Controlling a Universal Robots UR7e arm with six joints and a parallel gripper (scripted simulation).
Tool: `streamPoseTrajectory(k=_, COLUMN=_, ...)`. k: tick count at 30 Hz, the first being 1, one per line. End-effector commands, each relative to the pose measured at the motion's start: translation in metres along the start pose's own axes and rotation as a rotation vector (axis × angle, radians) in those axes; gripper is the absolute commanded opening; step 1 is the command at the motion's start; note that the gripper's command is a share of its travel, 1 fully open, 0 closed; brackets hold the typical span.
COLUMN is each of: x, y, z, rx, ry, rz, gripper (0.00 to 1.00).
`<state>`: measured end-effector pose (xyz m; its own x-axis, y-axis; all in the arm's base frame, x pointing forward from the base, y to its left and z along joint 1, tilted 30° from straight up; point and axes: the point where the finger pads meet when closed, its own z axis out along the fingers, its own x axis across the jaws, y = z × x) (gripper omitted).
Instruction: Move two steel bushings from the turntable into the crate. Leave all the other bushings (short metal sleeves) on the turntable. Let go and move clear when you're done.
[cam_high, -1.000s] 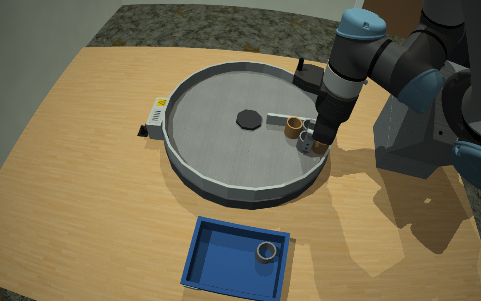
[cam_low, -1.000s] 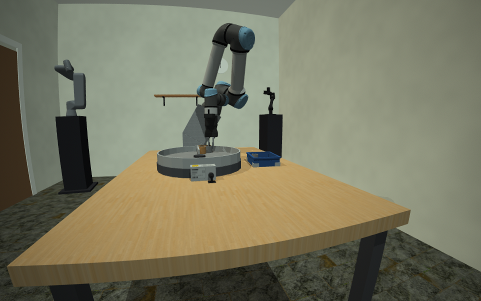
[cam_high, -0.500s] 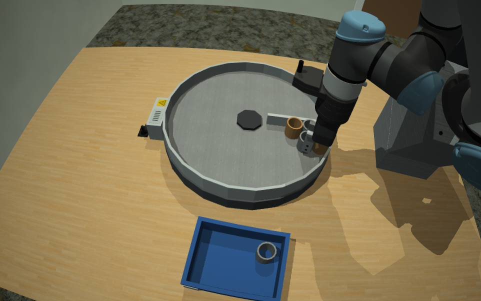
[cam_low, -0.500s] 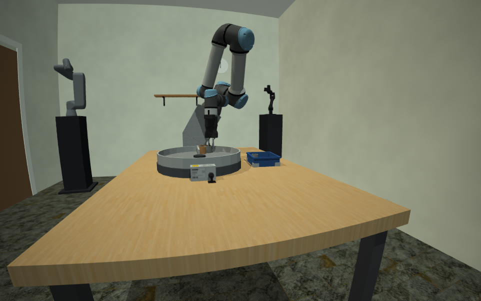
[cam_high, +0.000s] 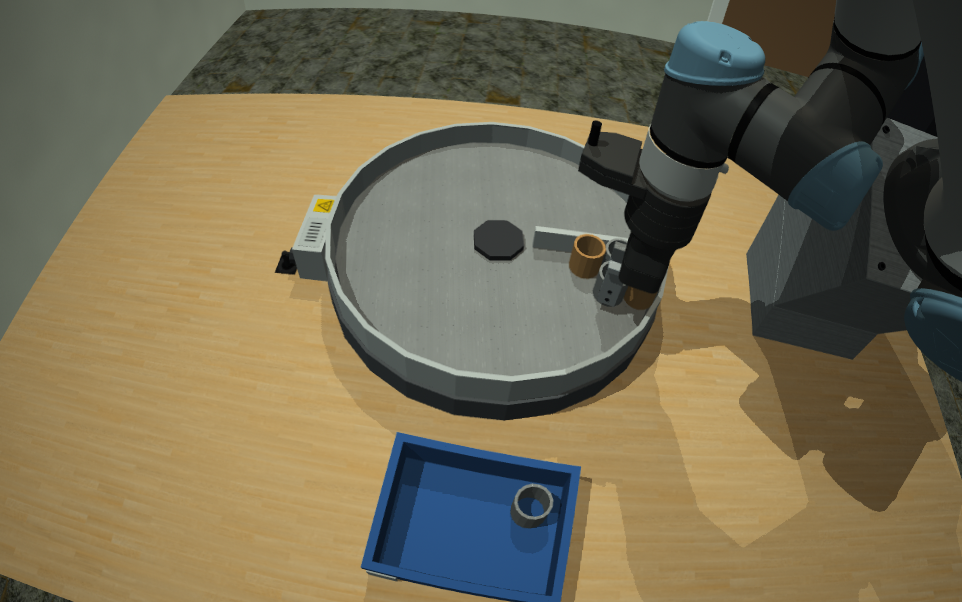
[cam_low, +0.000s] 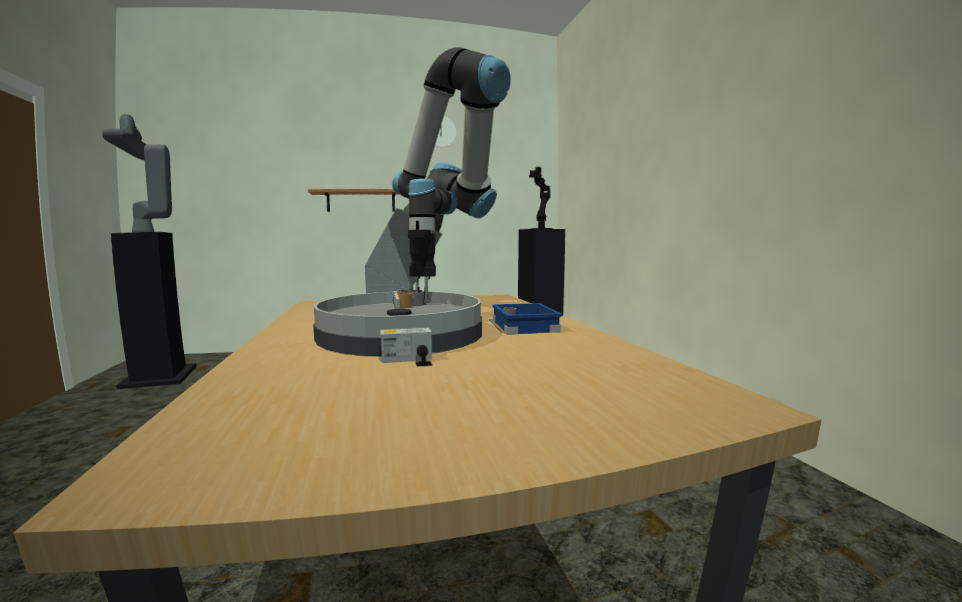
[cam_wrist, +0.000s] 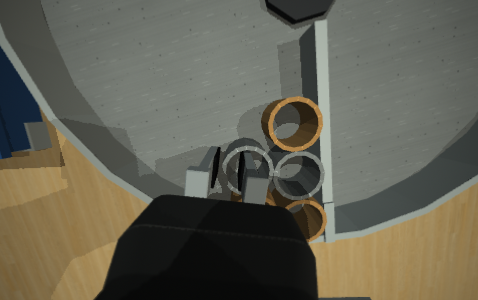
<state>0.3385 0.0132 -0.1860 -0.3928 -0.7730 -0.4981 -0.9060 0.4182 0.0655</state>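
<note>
On the wooden table (cam_high: 177, 354) (cam_low: 425, 425) (cam_wrist: 95, 265), a round, rimmed turntable (cam_high: 454, 386) (cam_low: 397, 323) (cam_wrist: 85, 150) stands beside a blue crate (cam_high: 489, 454) (cam_low: 528, 324) (cam_wrist: 15, 120). One steel bushing (cam_high: 521, 517) (cam_low: 509, 310) is inside the crate, near a side wall, its round opening facing up.

The robot arm (cam_high: 684, 117) (cam_low: 478, 141) reaches over the turntable with its gripper (cam_high: 610, 287) (cam_low: 422, 292) (cam_wrist: 229, 160) pointing down among a tight cluster of bushings. Its two fingers are parted by a modest gap. Seen from the wrist, one finger lies over the opening of the near steel bushing (cam_high: 602, 278) (cam_wrist: 251, 148) and the other lies outside its rim; no grip on it shows. I cannot tell how deep the fingertips reach.

Another steel bushing (cam_wrist: 313, 172) stands between that one and a straight divider (cam_high: 553, 239) (cam_wrist: 324, 100). On the hub side is a copper bushing (cam_high: 585, 267) (cam_wrist: 266, 122), upright by the divider. A second copper bushing (cam_wrist: 318, 220) stands towards the turntable's rim, and a third copper bushing (cam_high: 638, 298) (cam_wrist: 270, 197) is partly hidden by the gripper. The dark hub (cam_high: 498, 239) (cam_low: 398, 311) (cam_wrist: 300, 9) sits at the turntable's centre.
</note>
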Motion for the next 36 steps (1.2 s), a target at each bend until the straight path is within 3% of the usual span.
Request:
streamPoseTrajectory(k=1, x=0.0021, y=-0.0014, z=-0.0003, rx=0.002, ry=0.001, rz=-0.001, gripper=0.45)
streamPoseTrajectory(k=36, x=-0.0004, y=-0.001, z=-0.0003, rx=0.003, ry=0.001, rz=-0.001, gripper=0.45)
